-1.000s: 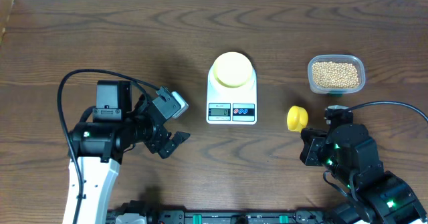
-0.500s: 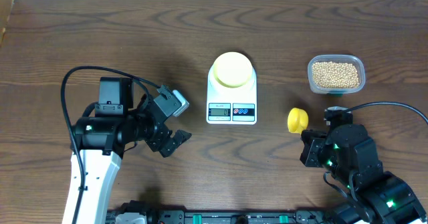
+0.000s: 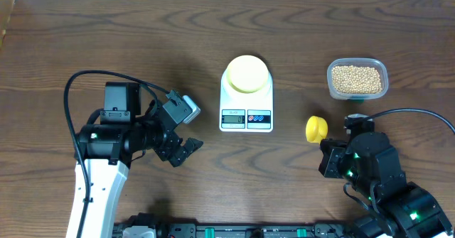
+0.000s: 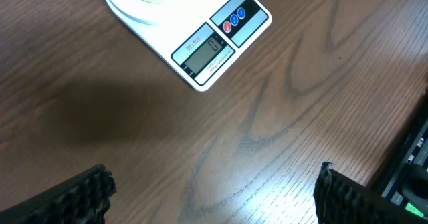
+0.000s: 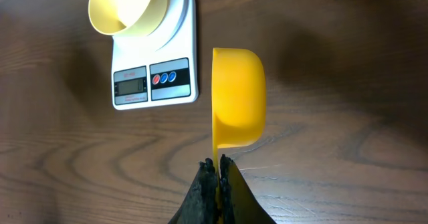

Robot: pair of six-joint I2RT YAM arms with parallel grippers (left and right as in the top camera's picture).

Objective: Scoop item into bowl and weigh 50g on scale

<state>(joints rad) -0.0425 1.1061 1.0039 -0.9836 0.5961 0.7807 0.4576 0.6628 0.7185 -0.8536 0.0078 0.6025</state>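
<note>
1. The set-up looks done. The bowl (image 3: 247,74) sits on the round platform of the scale (image 3: 246,117), mid-table (image 3: 106,39). From the right wrist view the bowl is empty.
2. The beans (image 3: 357,79) all lie in the clear tub (image 3: 358,60), at about 2 o'clock from the scale. None show in the bowl or on the wood.
3. The right gripper (image 5: 217,167) is pinched tight on the thin handle (image 5: 215,147) of the yellow scoop (image 5: 237,97). The scoop hangs at roughly 4 o'clock from the scale and 7 o'clock from the tub. Its cup is turned on its side, mouth toward the scale, with no beans visible in it.
4. The left gripper (image 3: 183,151) has its jaws spread wide with nothing between them. It hovers over bare wood at about 8 o'clock from the scale.
5. My judgement is that the task is at an early stage and no beans have been moved yet. The scoop has yet to dip into the tub, carry beans to the bowl and tip them in, repeating until the scale shows fifty grams. The display (image 4: 204,50) reads zero.
6. Compared with a second ago, the left arm has barely moved. The scoop, right arm, bowl, scale and tub sit where they were.
</note>
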